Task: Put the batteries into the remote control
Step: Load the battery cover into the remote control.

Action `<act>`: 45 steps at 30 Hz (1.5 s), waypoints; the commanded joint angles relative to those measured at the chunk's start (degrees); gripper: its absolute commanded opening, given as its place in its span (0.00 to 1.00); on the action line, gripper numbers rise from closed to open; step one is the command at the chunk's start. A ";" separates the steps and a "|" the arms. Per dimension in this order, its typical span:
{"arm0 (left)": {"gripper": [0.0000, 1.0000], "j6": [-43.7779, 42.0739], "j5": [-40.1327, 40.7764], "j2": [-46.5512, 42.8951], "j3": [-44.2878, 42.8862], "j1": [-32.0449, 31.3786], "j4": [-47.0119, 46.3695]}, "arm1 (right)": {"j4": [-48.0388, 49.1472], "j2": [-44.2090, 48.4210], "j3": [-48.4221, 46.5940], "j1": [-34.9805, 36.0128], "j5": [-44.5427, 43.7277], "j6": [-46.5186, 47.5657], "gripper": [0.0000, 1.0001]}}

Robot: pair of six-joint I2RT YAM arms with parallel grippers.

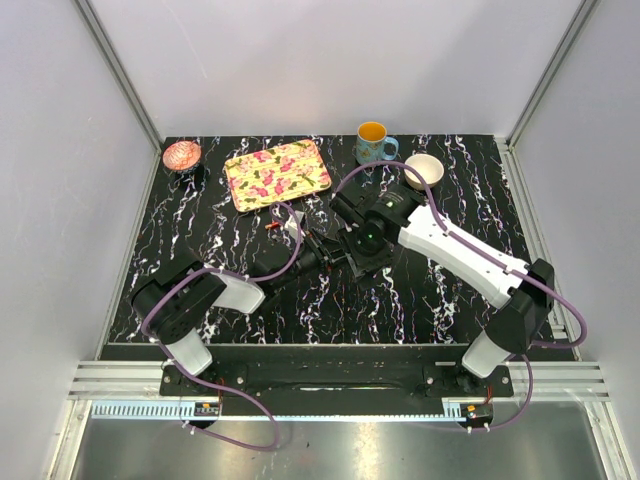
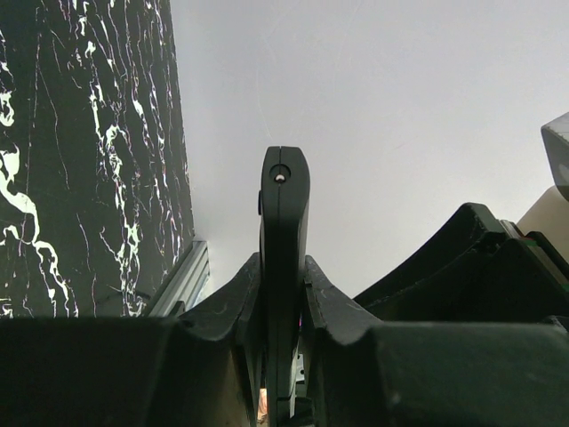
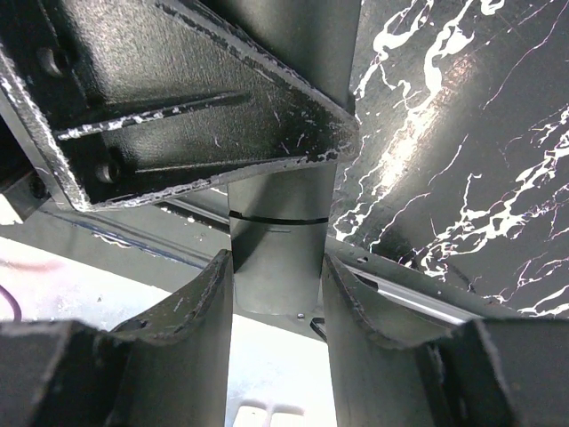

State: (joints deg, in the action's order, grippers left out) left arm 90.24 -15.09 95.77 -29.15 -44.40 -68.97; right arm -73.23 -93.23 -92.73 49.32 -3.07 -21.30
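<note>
While the left gripper clamps the remote control edge-on between its fingers, the right gripper has its fingers pressed against the two long edges of the same black bar. Both arms meet over the middle of the black marbled table. Well behind them lie a floral tray, a blue mug, a white bowl and a pink dish

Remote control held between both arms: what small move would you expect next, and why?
Likely the right gripper should pull its end of the remote control lengthwise away at the seam, while the left gripper holds firm. Both pairs of fingers clamp the bar, the seam runs across it between them, and neither gripper carries a battery.
</note>
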 commanded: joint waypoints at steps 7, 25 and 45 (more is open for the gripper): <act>0.00 2.31 -7.32 -3.13 -3.46 -4.37 -10.75 | 9.77 -2.92 -4.48 -2.47 -3.96 1.79 0.37; 0.00 1.78 -7.58 -2.87 -4.43 -6.66 -9.60 | 10.65 -6.70 -9.31 -4.32 -4.66 3.02 0.37; 0.00 0.73 -5.48 -1.20 -3.11 -5.70 -9.08 | 11.97 -3.10 -7.38 -5.11 -1.41 2.14 0.61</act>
State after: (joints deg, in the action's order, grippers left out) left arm 89.43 -12.16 95.77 -30.83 -47.03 -67.83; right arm -76.34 -98.72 -99.44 45.91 -1.83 -18.59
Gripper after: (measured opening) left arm 0.220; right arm 0.559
